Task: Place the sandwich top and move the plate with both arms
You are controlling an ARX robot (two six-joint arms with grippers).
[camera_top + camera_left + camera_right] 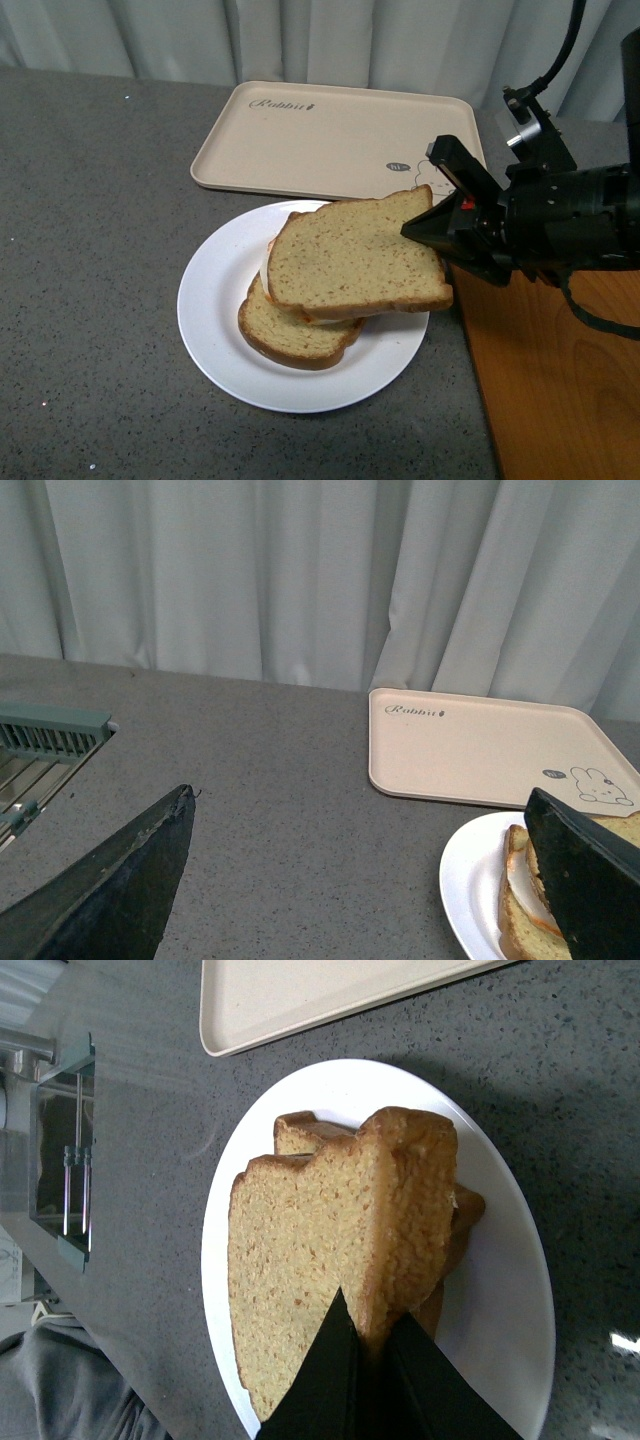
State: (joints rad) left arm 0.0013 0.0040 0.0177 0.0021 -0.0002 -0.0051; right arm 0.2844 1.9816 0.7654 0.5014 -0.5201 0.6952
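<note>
Orange wood-grain tray (560, 390) fills the lower right corner of the front view, and just above it the black angular right gripper (435, 208) reaches in from the right edge. Its jaws are clamped on the right-hand corner of the sandwich top (350, 255), a squarish slice of tan speckled wholegrain bread with a darker crust. The right wrist view shows the same grip from close up, with the gripper (372, 1310) pinching the crust edge of the slice (320, 1260) between its two black fingers. The slice lies skewed over a second, similar bread slice (290, 340), and a thin sliver of white shows between them. Whether the held slice rests fully on the one below cannot be told. Both slices sit on the round white shallow plate (215, 300) in the middle of the frame, on a grey speckled countertop (90, 250). The left gripper (358, 795) shows only in its own wrist view, its black fingers (130, 880) spread wide with nothing between them, above bare counter beside the plate (465, 880). Beyond the plate, just apart from its far rim, lies a beige rectangular rabbit-print tray (320, 140) with nothing on it. Pale pleated curtains (300, 40) close off the top of the frame.
</note>
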